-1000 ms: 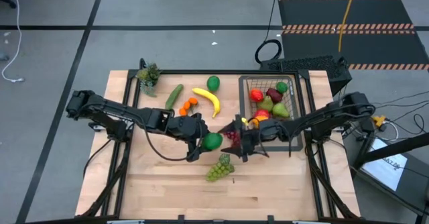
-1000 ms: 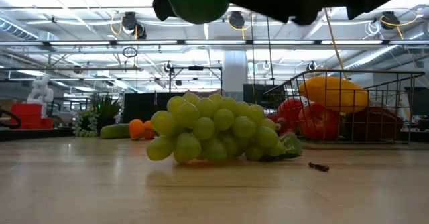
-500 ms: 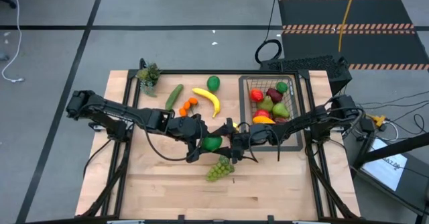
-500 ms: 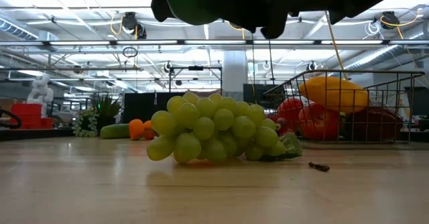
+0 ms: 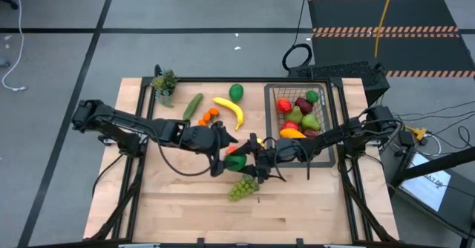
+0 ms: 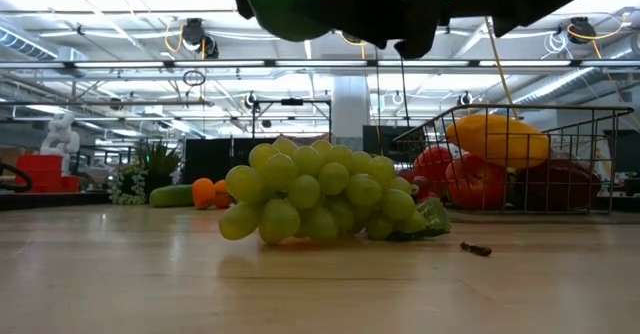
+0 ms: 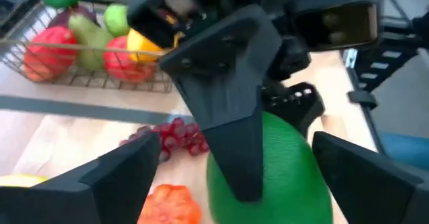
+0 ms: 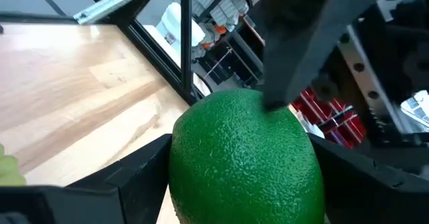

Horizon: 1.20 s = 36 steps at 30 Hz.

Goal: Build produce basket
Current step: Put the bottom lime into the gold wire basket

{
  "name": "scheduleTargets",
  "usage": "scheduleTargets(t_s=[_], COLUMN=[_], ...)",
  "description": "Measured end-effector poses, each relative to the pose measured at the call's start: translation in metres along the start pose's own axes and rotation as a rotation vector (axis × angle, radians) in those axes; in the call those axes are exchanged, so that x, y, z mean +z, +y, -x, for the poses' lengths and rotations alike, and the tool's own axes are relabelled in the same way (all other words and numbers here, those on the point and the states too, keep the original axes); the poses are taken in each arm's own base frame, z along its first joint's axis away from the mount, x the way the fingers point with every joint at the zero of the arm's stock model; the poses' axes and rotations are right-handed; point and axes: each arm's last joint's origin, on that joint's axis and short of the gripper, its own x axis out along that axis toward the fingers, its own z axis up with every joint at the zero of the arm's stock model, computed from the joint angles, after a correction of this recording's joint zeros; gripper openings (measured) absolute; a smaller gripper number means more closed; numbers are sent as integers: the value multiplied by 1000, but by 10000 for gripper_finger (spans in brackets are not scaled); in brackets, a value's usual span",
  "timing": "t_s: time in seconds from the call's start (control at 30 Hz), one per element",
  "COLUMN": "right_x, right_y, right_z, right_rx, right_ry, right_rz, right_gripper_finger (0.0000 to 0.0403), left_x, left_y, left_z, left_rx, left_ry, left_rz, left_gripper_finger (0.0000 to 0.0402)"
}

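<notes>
A green lime [image 5: 235, 161] is up in the air over the table's middle, between my two grippers. My right gripper [image 5: 249, 161] comes from the basket side and is shut on the lime [image 8: 244, 157]. My left gripper [image 5: 223, 154] faces it from the table's left, open around the same lime [image 7: 275, 163]. The wire basket [image 5: 268, 114] stands at the right, holding apples, a pear and a yellow mango. Green grapes [image 5: 243, 186] lie on the wood just below the grippers. Purple grapes [image 7: 177, 133] lie under them. My left gripper is open. One finger [image 7: 348, 177] lies against the lime's side, and the other finger [image 7: 127, 174] stands apart from it with a gap. My right gripper pinches the lime's sides [image 8: 184, 163] between its two fingers, reaching level from the table's right. The lime is lifted clear of the table.
A banana [image 5: 230, 111], a cucumber [image 5: 193, 105], small oranges [image 5: 209, 116] and another green fruit [image 5: 236, 92] lie toward the far edge. A potted plant [image 5: 164, 85] stands at the far left corner. Bare wood stretches along the near edge.
My right gripper has moved toward the table's left, up to the lime that my left gripper held in the air, and its fingers now stand on the lime. The lime has stayed at about the same spot above the grapes.
</notes>
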Motion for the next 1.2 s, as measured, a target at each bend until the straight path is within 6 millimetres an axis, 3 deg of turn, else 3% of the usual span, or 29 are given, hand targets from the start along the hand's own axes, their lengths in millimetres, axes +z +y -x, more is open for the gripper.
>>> scheduleTargets(t_s=[0.33, 0.5, 0.8, 1.2], right_x=[3, 8, 13, 7], right_y=[-2, -18, -45, -59], right_z=[4, 18, 61, 129], right_rx=[13, -33, -141, -410], right_ry=[21, 120, 345, 502], right_rz=[-125, -230, -341, -472], right_gripper_finger=[309, 308, 308, 308], left_x=[6, 2, -3, -4], left_y=[3, 6, 9, 10], left_z=[28, 34, 36, 36], left_rx=[73, 151, 221, 230], left_ry=[-41, -2, 38, 43], left_rz=[44, 56, 47, 44], left_gripper_finger=[363, 350, 349, 349])
